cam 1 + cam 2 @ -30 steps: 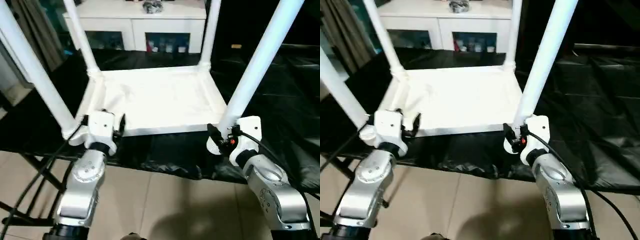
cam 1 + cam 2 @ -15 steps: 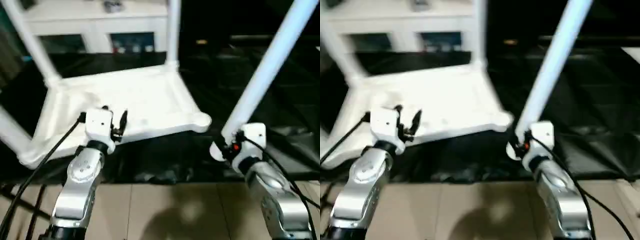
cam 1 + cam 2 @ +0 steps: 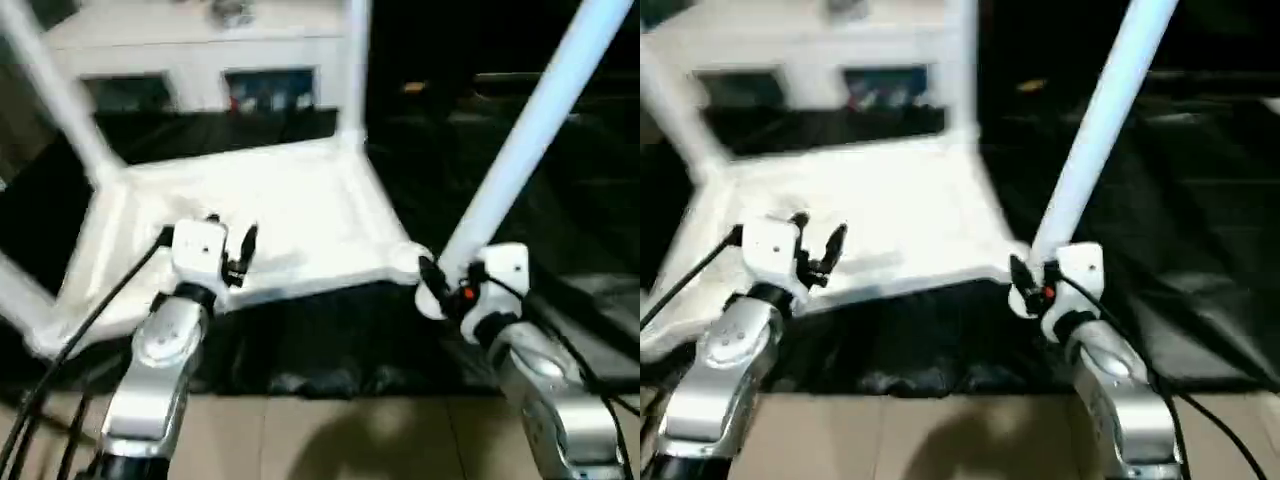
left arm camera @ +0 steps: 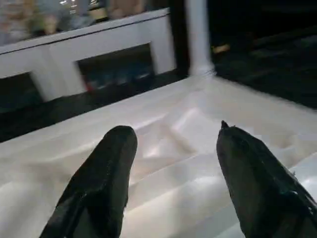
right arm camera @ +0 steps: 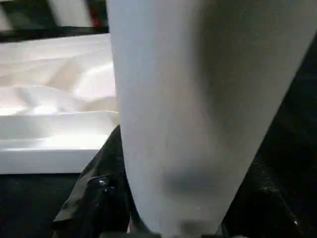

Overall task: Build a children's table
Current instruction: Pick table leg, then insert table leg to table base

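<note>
Right gripper: clamped on the near-right leg low on its shaft, just above the flared end. A second ago that end sat at the tabletop's near-right corner; half a second ago it stood clear of the corner with a dark gap between; now it is back against the corner socket. Whether it is seated in the socket cannot be told. Judgement: this leg is being re-fitted, and the joint is likely not yet firm.

Left gripper: fingers spread wide, holding nothing, hovering over the tabletop's near edge. A second ago it was at the near-left leg's base; it has since moved inward.

Tabletop: white, underside up, ribs visible in the left wrist view, lying skewed on the surface.

Near-left leg: rises steeply at the tabletop's near-left corner.

Far legs: two, upright in the far corner sockets.

Surface: black sheeting, creased, draped over the front edge above a pale tiled floor.

Room: white cabinet with glass doors behind the work; dark surroundings to the right.
</note>
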{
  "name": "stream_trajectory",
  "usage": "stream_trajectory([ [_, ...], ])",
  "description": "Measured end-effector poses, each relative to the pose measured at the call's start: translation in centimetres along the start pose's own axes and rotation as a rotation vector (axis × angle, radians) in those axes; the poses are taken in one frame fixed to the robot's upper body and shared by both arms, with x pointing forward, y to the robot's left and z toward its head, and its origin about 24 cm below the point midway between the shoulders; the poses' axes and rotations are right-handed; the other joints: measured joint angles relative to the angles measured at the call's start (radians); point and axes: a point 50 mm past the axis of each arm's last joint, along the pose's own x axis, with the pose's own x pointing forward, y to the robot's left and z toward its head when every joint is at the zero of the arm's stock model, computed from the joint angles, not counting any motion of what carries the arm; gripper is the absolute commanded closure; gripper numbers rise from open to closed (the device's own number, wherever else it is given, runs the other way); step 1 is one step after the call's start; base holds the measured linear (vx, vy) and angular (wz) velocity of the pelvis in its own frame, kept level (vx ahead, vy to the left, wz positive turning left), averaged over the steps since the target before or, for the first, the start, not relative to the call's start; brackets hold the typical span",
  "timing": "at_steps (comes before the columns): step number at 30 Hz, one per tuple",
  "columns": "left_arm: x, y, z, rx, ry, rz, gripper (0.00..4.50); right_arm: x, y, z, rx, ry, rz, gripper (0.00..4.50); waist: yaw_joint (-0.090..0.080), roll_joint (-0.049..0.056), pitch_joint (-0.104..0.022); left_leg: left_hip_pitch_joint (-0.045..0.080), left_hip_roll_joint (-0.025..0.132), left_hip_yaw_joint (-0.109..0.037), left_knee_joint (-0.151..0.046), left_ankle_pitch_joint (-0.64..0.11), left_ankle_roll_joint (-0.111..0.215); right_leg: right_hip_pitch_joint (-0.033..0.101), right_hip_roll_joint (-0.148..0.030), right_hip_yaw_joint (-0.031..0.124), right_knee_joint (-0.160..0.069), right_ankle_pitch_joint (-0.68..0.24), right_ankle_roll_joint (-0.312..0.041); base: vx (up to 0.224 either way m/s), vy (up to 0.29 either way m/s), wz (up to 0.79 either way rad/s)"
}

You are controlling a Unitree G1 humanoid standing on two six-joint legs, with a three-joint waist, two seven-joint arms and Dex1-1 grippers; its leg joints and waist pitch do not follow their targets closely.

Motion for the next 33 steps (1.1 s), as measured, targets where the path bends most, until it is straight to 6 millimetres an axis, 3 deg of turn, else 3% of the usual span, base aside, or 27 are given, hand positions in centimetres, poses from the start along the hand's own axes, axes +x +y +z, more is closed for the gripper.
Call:
stream_trajectory([
  [1,0.0,0.0,-0.1,-0.001,0.003,-0.002,1.52,0.0,-0.1,0.0,0.001,-0.002,-0.005,2.61,-0.007,-0.001,0.000,-0.006,0.000,-0.010,0.002,0.000,0.000,0.000,0.005,-0.002,-0.002,0.001,0.002,0.000,0.000,0.00],
  [4,-0.1,0.1,-0.2,-0.002,0.010,0.002,1.52,0.1,0.1,0.0,0.004,-0.002,0.003,2.61,-0.009,-0.002,-0.001,-0.008,-0.002,-0.020,0.001,-0.002,0.002,0.005,0.011,-0.003,-0.006,-0.001,0.002,0.000,0.000,0.00],
  [17,-0.2,0.4,-0.3,-0.019,0.021,0.004,1.52,0.3,0.5,0.2,0.005,-0.009,0.024,2.61,-0.011,0.003,-0.003,-0.005,-0.013,-0.046,-0.004,-0.007,0.011,0.028,-0.001,-0.028,-0.016,-0.017,-0.006,0.000,0.000,0.00],
  [18,-0.3,0.5,-0.5,-0.018,0.027,0.006,1.52,0.3,0.7,0.1,0.009,-0.007,0.028,2.61,-0.004,-0.003,-0.001,0.024,-0.005,-0.029,-0.019,-0.008,-0.003,0.012,-0.002,-0.023,0.001,-0.026,-0.027,0.091,-0.065,-0.27],
  [19,-0.5,0.9,-0.8,-0.014,0.043,0.016,1.52,0.5,1.3,0.2,0.016,-0.013,0.050,2.61,-0.011,-0.007,0.000,0.047,-0.005,-0.010,-0.023,-0.015,-0.010,0.005,-0.010,-0.029,0.033,-0.047,-0.061,0.091,-0.065,-0.27],
  [20,-0.5,1.1,-0.8,-0.012,0.046,0.023,1.52,0.5,1.5,0.2,0.019,-0.015,0.059,2.61,-0.011,-0.022,0.002,0.052,-0.008,0.002,-0.024,-0.021,-0.011,0.009,-0.019,-0.030,0.050,-0.058,-0.063,0.054,-0.076,-0.55],
  [21,-0.3,1.0,-0.5,-0.011,0.034,0.021,1.52,0.3,1.4,0.2,0.015,-0.015,0.053,2.61,-0.015,-0.015,-0.002,0.042,-0.014,-0.009,-0.007,-0.030,-0.001,0.023,-0.019,-0.027,0.040,-0.057,-0.001,0.000,0.000,0.00],
  [22,0.0,0.2,-0.1,-0.026,0.015,-0.006,1.52,0.1,0.7,0.0,0.003,-0.004,0.032,2.61,-0.011,-0.012,-0.004,0.028,-0.015,-0.028,0.018,-0.048,0.036,0.030,-0.003,-0.014,0.031,-0.057,0.006,0.000,0.000,0.00],
  [24,0.2,-0.8,0.1,-0.033,0.008,-0.044,1.52,-0.2,-0.2,0.1,-0.007,-0.005,-0.005,2.61,-0.004,0.013,-0.011,-0.041,-0.030,-0.059,0.085,-0.040,0.066,0.051,0.022,0.001,0.012,-0.056,0.008,0.061,0.071,0.17],
  [25,0.1,-0.7,0.0,-0.031,0.010,-0.041,1.52,-0.2,-0.3,0.2,-0.007,-0.009,-0.009,2.61,0.009,0.033,-0.017,-0.070,-0.032,-0.066,0.080,-0.025,0.046,0.061,0.039,-0.004,0.008,-0.055,0.011,0.042,0.098,0.15],
  [26,-0.3,0.2,-0.3,-0.015,0.024,-0.015,1.52,0.1,0.2,0.3,0.002,-0.016,0.001,2.61,0.012,0.033,-0.017,-0.067,-0.035,-0.085,0.088,-0.022,0.045,0.052,0.043,-0.031,0.035,-0.065,0.000,0.000,0.000,0.00],
  [27,-0.6,1.2,-0.7,-0.004,0.046,0.017,1.52,0.4,1.1,0.4,0.012,-0.022,0.039,2.61,-0.005,0.025,-0.012,-0.059,-0.042,-0.089,0.082,-0.027,0.052,0.028,0.024,-0.060,0.084,-0.071,-0.020,0.049,-0.048,-0.19],
  [28,-0.7,1.8,-1.0,0.001,0.060,0.038,1.52,0.5,1.8,0.4,0.014,-0.025,0.066,2.61,-0.019,0.014,-0.013,-0.053,-0.046,-0.092,0.078,-0.027,0.053,0.001,0.016,-0.073,0.130,-0.072,-0.024,0.049,-0.048,-0.19],
  [29,-0.7,1.7,-0.9,-0.004,0.057,0.038,1.52,0.5,1.8,0.4,0.013,-0.025,0.073,2.61,-0.028,0.010,-0.012,-0.044,-0.051,-0.090,0.075,-0.030,0.055,-0.037,0.004,-0.086,0.162,-0.073,-0.019,0.076,-0.067,0.00],
  [30,-0.6,1.5,-0.9,-0.007,0.053,0.030,1.52,0.4,1.8,0.4,0.012,-0.024,0.070,2.61,-0.035,0.005,-0.012,-0.035,-0.059,-0.083,0.068,-0.031,0.056,-0.061,-0.009,-0.086,0.156,-0.069,-0.014,0.053,-0.051,-0.01],
  [31,-0.5,1.4,-0.6,-0.007,0.039,0.024,1.52,0.4,1.7,0.5,0.009,-0.026,0.066,2.61,-0.039,-0.016,-0.008,-0.024,-0.073,-0.075,0.063,-0.032,0.055,-0.069,-0.027,-0.079,0.108,-0.054,-0.023,0.053,-0.051,-0.01],
  [32,-0.3,0.8,-0.5,-0.016,0.029,0.002,1.52,0.2,1.3,0.3,0.000,-0.017,0.058,2.61,-0.038,-0.040,0.003,-0.022,-0.085,-0.067,0.063,-0.037,0.060,-0.067,-0.035,-0.062,0.096,-0.014,-0.006,0.022,-0.084,0.06],
  [33,-0.3,-0.1,-0.4,-0.025,0.026,-0.039,1.52,0.0,0.8,0.1,-0.006,-0.005,0.043,2.61,-0.032,-0.031,0.001,-0.024,-0.088,-0.068,0.068,-0.041,0.099,-0.063,-0.026,-0.056,0.086,-0.012,-0.007,0.049,-0.098,-0.01],
])
